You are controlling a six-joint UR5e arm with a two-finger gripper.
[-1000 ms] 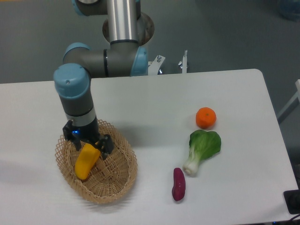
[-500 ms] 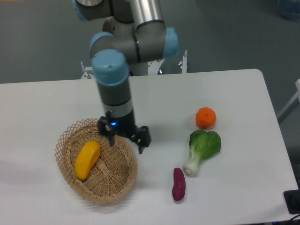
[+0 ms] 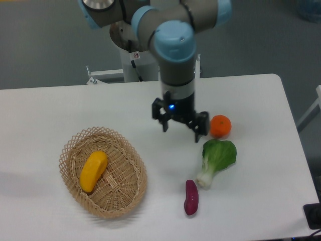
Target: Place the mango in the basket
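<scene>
Nearest me, at the left front of the table (image 3: 251, 211), I see the mango (image 3: 94, 171) lying inside the basket (image 3: 131, 197), toward its left half. It is smooth, yellow-orange, oblong and slightly curved, slanting from lower left to upper right on the woven bottom. A purple sweet potato (image 3: 191, 197) lies to the right, with a bok choy (image 3: 215, 160) beyond it. Farther back my gripper (image 3: 181, 128) hangs over the table's middle, fingers spread wide apart and holding nothing, its right finger well higher than the orange (image 3: 220, 126) and not touching it. A second ago it hung open above the basket; since then it has risen and swung right.
</scene>
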